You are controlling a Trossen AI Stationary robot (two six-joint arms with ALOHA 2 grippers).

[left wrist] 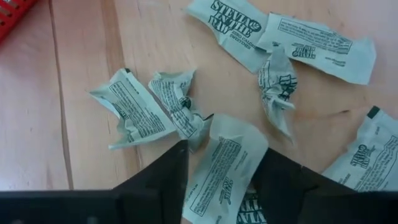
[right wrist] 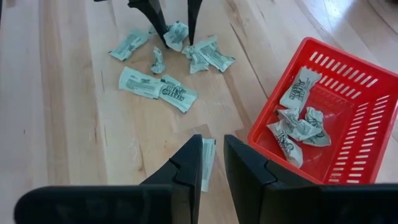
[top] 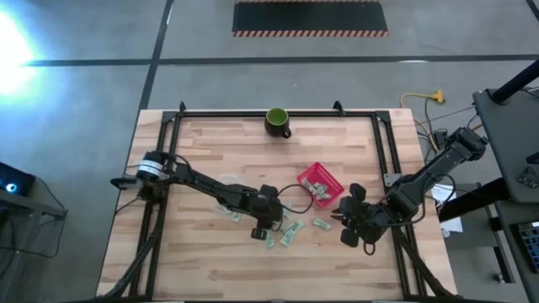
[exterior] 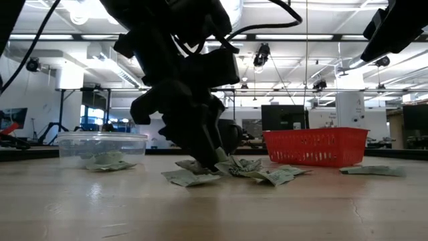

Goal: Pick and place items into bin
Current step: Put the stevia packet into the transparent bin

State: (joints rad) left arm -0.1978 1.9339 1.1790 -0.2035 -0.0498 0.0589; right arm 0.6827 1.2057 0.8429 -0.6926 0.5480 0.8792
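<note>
Pale packet lengthwise between left tool fingers.

You see pale green-and-white packets, flat and crinkled, scattered on the tabletop just ahead of the left pincer. One packet lies between its fingers. Several more lie in the red bin beside the right pincer, one flat on the table below that pincer.
</note>
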